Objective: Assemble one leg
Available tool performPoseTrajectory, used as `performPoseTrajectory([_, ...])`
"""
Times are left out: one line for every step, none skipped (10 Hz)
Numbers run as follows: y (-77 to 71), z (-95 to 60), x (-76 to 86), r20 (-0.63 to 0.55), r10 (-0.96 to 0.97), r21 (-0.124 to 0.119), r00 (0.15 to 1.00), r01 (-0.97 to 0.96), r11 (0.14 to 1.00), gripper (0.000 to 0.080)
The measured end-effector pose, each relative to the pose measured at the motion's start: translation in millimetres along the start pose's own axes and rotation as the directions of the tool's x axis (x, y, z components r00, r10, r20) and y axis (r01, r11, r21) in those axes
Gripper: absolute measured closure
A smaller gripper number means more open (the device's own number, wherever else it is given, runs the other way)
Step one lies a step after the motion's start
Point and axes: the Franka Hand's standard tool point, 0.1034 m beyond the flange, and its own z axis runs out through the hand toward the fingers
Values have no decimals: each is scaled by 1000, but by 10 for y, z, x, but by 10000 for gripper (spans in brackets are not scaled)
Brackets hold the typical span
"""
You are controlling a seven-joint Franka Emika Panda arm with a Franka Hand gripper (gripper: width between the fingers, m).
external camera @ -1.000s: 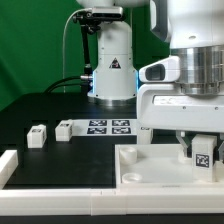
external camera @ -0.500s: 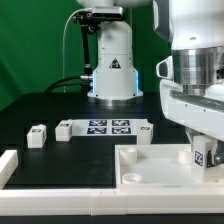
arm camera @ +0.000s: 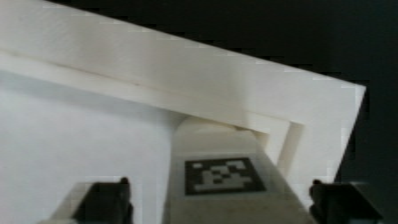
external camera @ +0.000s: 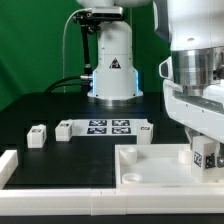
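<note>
The leg (external camera: 205, 155) is a small white peg with a black-and-white tag. It stands upright at the corner of the large white square tabletop (external camera: 150, 168) on the exterior view's right. My gripper (external camera: 204, 140) hangs right over it. In the wrist view the leg (arm camera: 228, 168) lies between my two dark fingers (arm camera: 107, 200), with a clear gap on each side. The gripper (arm camera: 221, 202) is open and touches nothing. The tabletop's raised corner rim (arm camera: 267, 115) sits just beyond the leg.
Three more small tagged legs (external camera: 37, 136), (external camera: 64, 129), (external camera: 146, 131) lie on the black table around the marker board (external camera: 108, 126). A white rail (external camera: 8, 165) lies at the front left. The arm's base (external camera: 112, 70) stands at the back.
The hand has shifted toward the exterior view's right and turned since one second ago. The leg still sits at the tabletop's corner. Little differs over the last half second.
</note>
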Motion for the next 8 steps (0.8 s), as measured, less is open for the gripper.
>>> performPoseTrajectory([-1, 1, -7, -1, -138, -1, 990, 138, 990, 177])
performPoseTrajectory([-1, 1, -9, 0, -297, -1, 955, 297, 955, 158])
performPoseTrajectory([-3, 3, -24, -5, -459, -6, 888, 459, 888, 152])
performPoseTrajectory([-5, 5, -48, -6, -589, -13, 808, 589, 808, 152])
performPoseTrajectory([-4, 0, -44, 0, -690, -21, 724, 690, 724, 151])
performPoseTrajectory([-5, -3, -38, 0, -787, -29, 617, 787, 616, 151])
performPoseTrajectory([-3, -3, -30, 2, -861, -33, 509, 860, 508, 151])
performPoseTrajectory([8, 2, -20, 6, -898, -35, 440, 898, 439, 151])
